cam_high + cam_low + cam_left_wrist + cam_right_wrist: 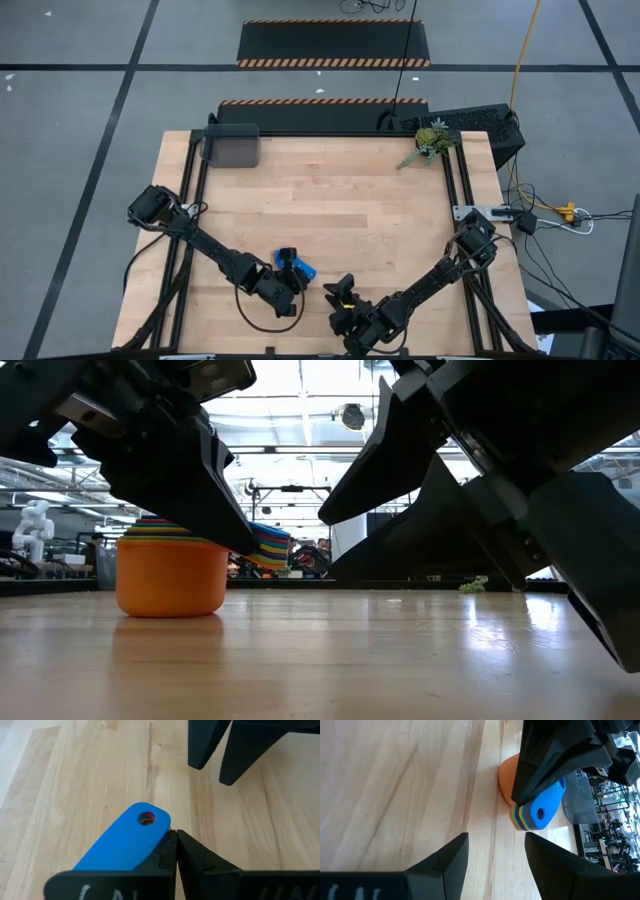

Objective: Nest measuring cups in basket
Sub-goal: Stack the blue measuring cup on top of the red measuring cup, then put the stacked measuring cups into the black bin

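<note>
Several measuring cups are nested into one stack (170, 575). It stands on the wooden table on the base of the orange outer cup. The flat handles (535, 815) fan out to one side, with a blue one (127, 842) on top. My left gripper (175, 845) is shut and slants down beside these handles, near the table's front edge (290, 283). My right gripper (495, 840) stands open a short way to the stack's right (340, 290), with nothing between its fingers. The dark grey basket (230, 147) sits at the far left corner. My left gripper is shut on nothing. The outer side of one finger (167, 847) lies against the long edge of the top blue handle (157, 832), near its holed free end. The fingers slant down from the near left. The stack stays upright on the table.
A green plant sprig (432, 142) lies at the far right corner, and a black box (480, 125) stands behind it. Bare wood stretches between the stack and the basket. The two grippers stand close together at the near edge.
</note>
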{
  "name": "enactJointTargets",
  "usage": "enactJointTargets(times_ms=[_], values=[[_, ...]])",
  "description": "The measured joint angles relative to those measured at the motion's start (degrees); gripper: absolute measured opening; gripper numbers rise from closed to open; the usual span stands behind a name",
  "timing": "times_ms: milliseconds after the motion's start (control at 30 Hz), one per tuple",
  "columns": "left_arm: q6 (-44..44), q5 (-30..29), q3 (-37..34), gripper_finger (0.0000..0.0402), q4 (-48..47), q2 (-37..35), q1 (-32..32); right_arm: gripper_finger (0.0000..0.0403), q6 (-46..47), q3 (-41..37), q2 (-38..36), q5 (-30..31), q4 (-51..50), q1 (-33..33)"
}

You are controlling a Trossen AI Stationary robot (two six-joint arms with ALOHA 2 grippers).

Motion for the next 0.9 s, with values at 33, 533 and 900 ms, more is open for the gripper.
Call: enactJointTargets(times_ms=[33, 533, 900], values=[[0.0, 0.1, 0.0, 0.0014, 0.0, 0.0, -0.1, 0.0190, 0.0, 0.0, 0.0, 0.0, 0.0, 0.0], [-1.3, -2.1, 0.0, 0.0014, -6.8, -5.8, -6.9, 0.0234, -8.5, -2.7, 0.0, 0.5, 11.6, -2.2], [-1.2, -17.4, 0.1, 0.0014, -20.9, -19.5, -6.9, 0.0234, -25.4, -13.1, -0.1, 7.5, 37.4, -1.4]])
